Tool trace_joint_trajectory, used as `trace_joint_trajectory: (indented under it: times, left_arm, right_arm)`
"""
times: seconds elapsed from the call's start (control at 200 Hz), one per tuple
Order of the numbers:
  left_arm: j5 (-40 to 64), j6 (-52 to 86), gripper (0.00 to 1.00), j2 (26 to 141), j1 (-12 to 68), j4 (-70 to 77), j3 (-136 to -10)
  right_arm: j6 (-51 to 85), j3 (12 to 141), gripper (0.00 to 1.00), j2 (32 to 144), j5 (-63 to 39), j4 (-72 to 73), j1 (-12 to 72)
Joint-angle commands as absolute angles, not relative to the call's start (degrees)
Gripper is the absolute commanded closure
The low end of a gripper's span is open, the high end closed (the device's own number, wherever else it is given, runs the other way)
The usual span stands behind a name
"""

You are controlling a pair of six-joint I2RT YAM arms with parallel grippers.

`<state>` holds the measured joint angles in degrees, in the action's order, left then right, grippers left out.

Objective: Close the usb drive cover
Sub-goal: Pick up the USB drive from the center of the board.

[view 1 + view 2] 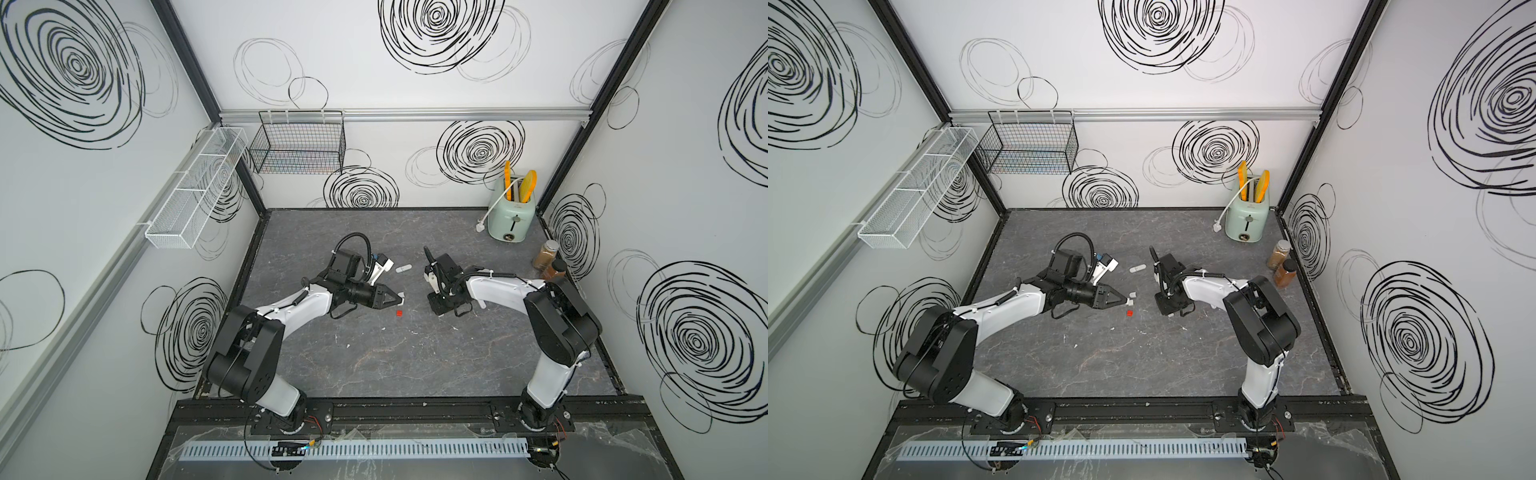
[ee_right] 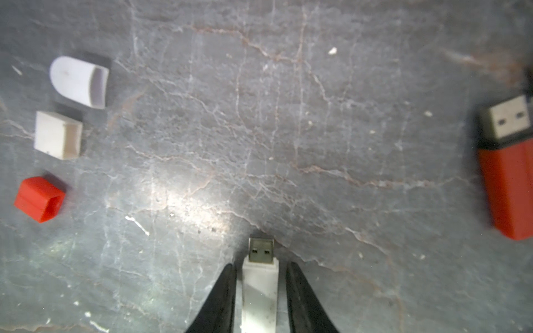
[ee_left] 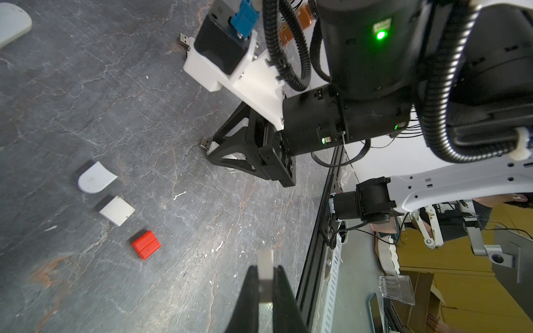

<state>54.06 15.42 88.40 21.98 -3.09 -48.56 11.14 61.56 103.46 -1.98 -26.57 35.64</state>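
Note:
An uncapped white usb drive lies on the grey table between the fingers of my right gripper, its metal plug pointing away from the wrist. The jaws stand open, with a narrow gap on each side of the drive. In the left wrist view the plug pokes out at the tips of that gripper. My left gripper is shut on a small white cover, held above the table. In both top views the left gripper faces the right gripper across a short gap.
Loose on the table are a rounded white cap, a square white cap and a red cap. A red uncapped drive lies nearby. A capped white drive, toaster and spice jars sit further back.

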Motion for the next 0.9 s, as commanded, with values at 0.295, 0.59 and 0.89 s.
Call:
trace_joint_trajectory:
  times: [0.295,0.59,0.89]
  left_arm:
    - [54.25,14.18,1.00,87.10,21.30,-1.94,-49.12]
    - [54.14,14.15,1.00,87.10,21.05,-2.34,-49.50]
    - [54.27,14.33,1.00,86.97,20.95,-1.79,-49.07]
  right_arm:
    - [11.49,61.83,0.67,106.60,0.68,-35.12,37.81]
    - [11.28,61.30,0.66,106.02,1.01,-36.25,37.72]
    - [10.84,61.73,0.80,105.48,0.49,-36.41,37.75]
